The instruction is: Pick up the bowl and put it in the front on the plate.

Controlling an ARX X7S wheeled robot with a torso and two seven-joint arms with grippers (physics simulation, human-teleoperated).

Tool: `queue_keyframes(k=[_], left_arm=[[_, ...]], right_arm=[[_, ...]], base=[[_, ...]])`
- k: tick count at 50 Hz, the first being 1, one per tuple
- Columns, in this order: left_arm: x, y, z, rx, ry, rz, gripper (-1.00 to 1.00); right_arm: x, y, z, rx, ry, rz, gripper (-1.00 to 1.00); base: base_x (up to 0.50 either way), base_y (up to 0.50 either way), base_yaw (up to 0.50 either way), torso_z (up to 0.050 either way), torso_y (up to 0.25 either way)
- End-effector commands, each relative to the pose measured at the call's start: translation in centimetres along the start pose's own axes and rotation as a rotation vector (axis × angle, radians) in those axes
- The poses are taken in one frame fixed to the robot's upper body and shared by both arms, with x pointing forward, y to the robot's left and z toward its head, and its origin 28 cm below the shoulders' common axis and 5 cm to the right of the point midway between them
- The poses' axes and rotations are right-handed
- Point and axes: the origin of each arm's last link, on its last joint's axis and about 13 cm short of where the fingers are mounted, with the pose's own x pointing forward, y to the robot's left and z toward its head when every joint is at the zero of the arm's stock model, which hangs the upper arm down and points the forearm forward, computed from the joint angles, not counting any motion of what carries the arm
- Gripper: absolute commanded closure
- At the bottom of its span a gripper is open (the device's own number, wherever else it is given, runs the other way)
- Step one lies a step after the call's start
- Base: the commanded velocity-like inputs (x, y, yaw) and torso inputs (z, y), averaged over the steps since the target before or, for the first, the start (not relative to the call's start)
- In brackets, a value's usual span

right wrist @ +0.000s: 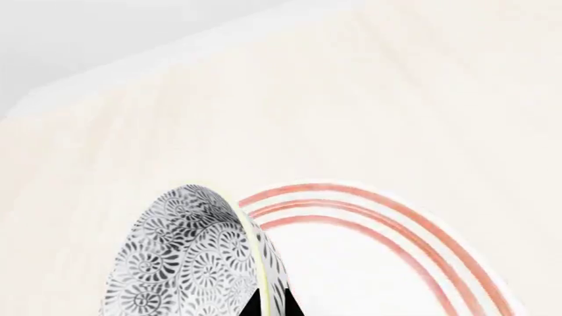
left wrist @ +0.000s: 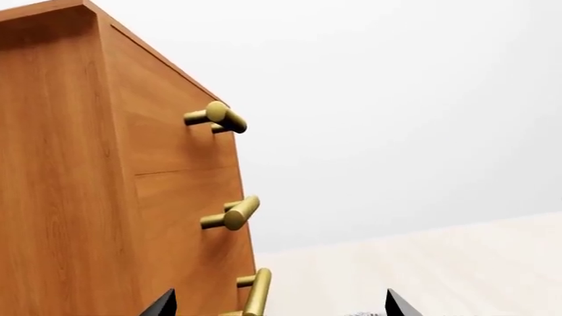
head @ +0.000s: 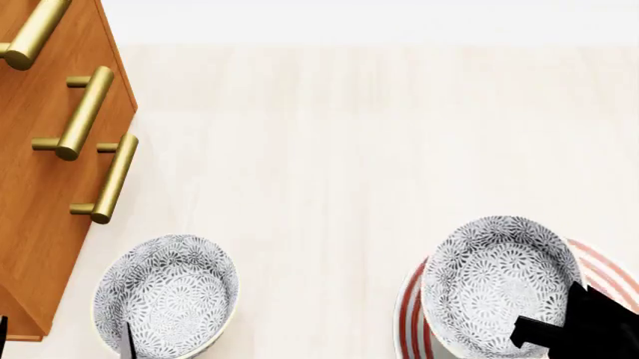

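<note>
Ceramic and stiff, the bowl [head: 499, 280] sits over the plate [head: 611, 278] at the desk's [head: 340, 149] near right, its rim pinched by the right tool [head: 544, 333]. Glazed walls look slippery and breakable, so the rim is the sensible hold. The left tool [left wrist: 276, 308] is spread, empty.

The bowl [head: 496, 280] is small, round and deep, white with a dense dark grey speckled pattern inside and out. It sits over the plate [head: 605, 271], covering most of it, at the head view's lower right, its opening facing up. The plate is wide, flat and white with two red rings near its rim, showing beyond the bowl's edge, and it lies on the pale counter [head: 349, 149].
</note>
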Motion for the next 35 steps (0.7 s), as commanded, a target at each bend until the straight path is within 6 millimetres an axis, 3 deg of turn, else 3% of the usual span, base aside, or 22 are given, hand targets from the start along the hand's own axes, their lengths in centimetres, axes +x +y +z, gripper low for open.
queue_keyframes(k=[1,13,35], left_arm=[[0.0,-0.1,-0.1,0.007,0.0,-0.014,-1.0],[0.0,-0.2,-0.2,0.008,0.004,-0.026,-1.0],[-0.1,-0.3,-0.2,0.011,0.004,-0.038,-1.0]], right_arm=[[0.3,-2.0,-1.0,0.041,0.019,-0.059,1.0],[1.0,-3.3,-2.2,0.199,0.073,-0.044,1.0],[1.1,-4.2,-5.3,0.274,0.162,-0.051,1.0]], base=[[0.0,0.0,0.0,0.0,0.0],[0.0,0.0,0.0,0.0,0.0],[0.0,0.0,0.0,0.0,0.0]])
